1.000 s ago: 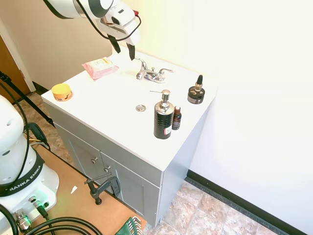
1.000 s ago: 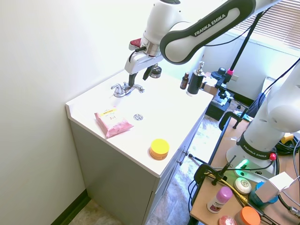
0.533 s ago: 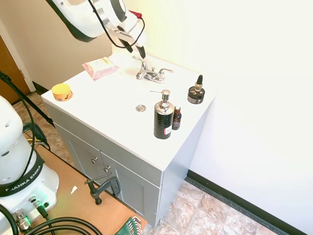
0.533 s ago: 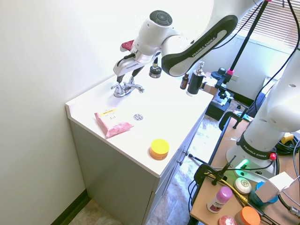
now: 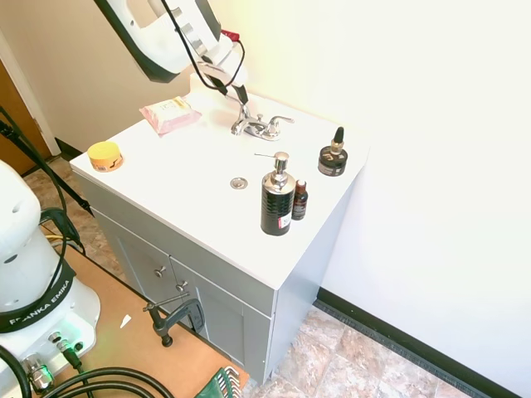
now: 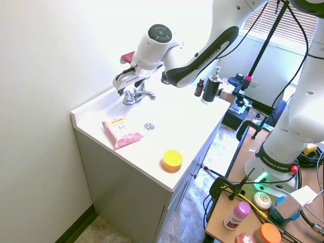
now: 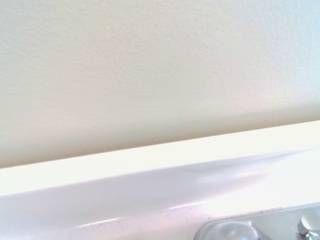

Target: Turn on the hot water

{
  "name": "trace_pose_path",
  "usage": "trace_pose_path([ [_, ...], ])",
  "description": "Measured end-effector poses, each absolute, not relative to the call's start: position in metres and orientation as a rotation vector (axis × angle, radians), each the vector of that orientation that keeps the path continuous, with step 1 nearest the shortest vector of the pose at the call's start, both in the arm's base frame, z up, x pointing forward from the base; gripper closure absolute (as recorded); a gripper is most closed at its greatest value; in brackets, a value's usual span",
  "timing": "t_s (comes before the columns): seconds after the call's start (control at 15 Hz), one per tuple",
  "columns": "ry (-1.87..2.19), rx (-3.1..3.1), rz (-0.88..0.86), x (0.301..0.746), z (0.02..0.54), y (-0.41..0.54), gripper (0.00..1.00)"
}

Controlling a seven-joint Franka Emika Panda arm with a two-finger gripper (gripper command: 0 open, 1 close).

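A small chrome faucet [image 5: 259, 125] [image 6: 135, 95] with two slim lever handles stands at the back of the white vanity top [image 5: 191, 166], against the wall. No water runs from its spout. My gripper [image 5: 233, 97] [image 6: 125, 84] has its fingers open and hangs right over the faucet's handle on the side of the pink pack, close to it; I cannot tell whether it touches. The wrist view shows only the wall, the backsplash and the faucet base [image 7: 235, 231].
A pink wipes pack [image 5: 170, 114] and a yellow tin [image 5: 105, 155] lie toward one end of the top. A black pump bottle [image 5: 277, 199], a small brown bottle [image 5: 299, 201] and a black jar [image 5: 333, 157] stand toward the other. A chrome drain ring [image 5: 239, 183] sits mid-top.
The arm has swung toward the wall and lowered, bringing the gripper from above and in front of the faucet down onto its handle. The faucet and other items have not moved.
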State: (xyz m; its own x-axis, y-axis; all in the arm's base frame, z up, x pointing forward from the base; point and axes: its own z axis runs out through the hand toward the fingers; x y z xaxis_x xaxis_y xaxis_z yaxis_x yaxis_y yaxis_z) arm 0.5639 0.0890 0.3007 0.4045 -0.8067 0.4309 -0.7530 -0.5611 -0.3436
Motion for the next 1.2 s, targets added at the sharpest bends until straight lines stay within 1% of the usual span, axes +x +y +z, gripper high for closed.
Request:
trace_pose_path([
  [0.4,1.415,-2.59,-0.85,0.568,0.284,0.089,0.0],
  [0.8,1.454,-2.623,-0.835,0.568,0.282,0.088,0.0],
  [1.07,1.548,-2.694,-0.81,0.572,0.286,0.056,0.0],
  [1.2,1.562,-2.702,-0.794,0.572,0.289,0.055,0.0],
])
